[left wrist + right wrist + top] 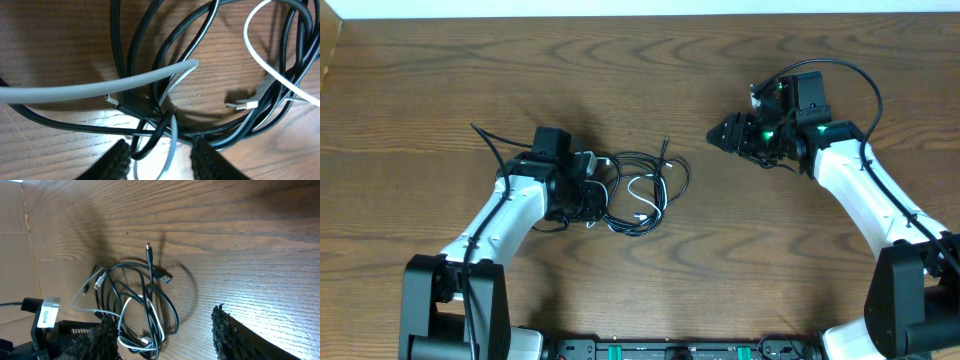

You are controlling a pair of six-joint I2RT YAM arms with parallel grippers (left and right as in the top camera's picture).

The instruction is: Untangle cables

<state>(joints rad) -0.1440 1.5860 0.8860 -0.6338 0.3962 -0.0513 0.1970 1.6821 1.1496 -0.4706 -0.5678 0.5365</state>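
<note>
The cables (642, 190) lie in one tangled heap on the table (440, 90), approx. in the middle and a bit to the left, just beside the left gripper (592, 195). There are thin black cables (150, 30), shiny and looped many times over each other, and a white cable (260, 55) that curves through the black loops. In the left wrist view a flat silver plug (242, 105) rests on the wood inside the loops. A pale strand crosses very near the camera, out of focus. In the right wrist view a black plug (165, 278) and a thin cable tip (148, 246) stick out of the heap.

Left gripper: jaws partly apart, w/ one black strand and one pale strand passing btw. the fingers (117, 160). As far as I can see they are not pinched.
Right gripper (715, 135): jaws wide apart, nothing in them, well apart from the heap on its right side.

Surface: dark brown wood w/ strong grain and some glare. A white strip (620, 8) runs along the far edge. At the left edge stands a brown panel (15, 255), maybe cardboard.
</note>
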